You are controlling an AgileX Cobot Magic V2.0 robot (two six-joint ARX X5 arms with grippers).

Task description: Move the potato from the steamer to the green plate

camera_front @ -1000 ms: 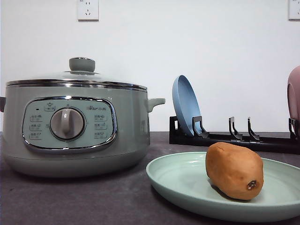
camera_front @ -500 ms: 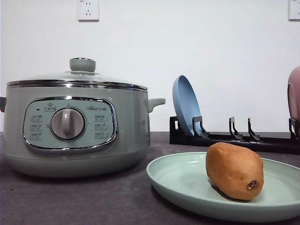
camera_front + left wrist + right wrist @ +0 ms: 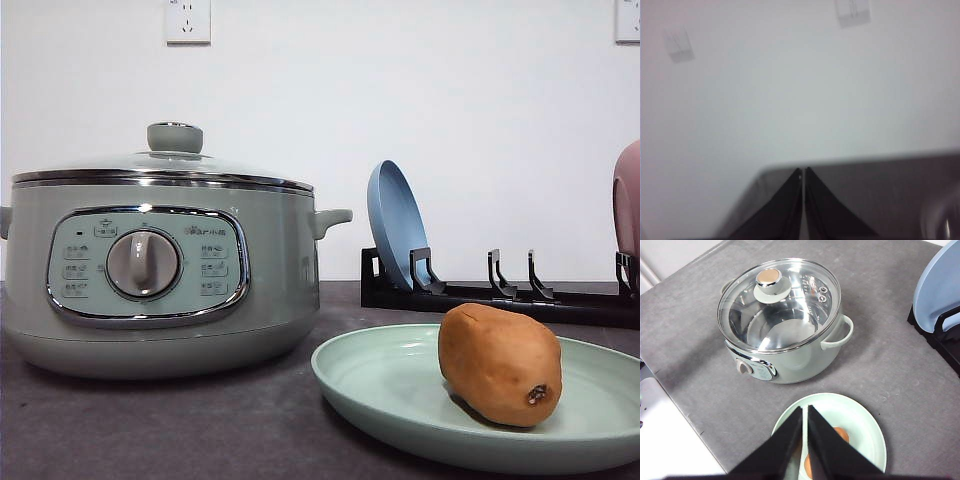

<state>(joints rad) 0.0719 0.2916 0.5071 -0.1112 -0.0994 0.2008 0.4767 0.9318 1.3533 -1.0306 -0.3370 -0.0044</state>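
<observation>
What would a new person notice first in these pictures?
Probably the orange-brown potato, lying on the green plate at the front right of the table. Next, the big pale-green steamer to the left of the plate, with its glass lid on. Behind them, a blue plate stands in a black rack.

Plain white wall behind, evenly lit; two white sockets high up, one toward the left, another cut by the right edge; dark grey matte tabletop running to the wall; pale floor past its edge.
</observation>
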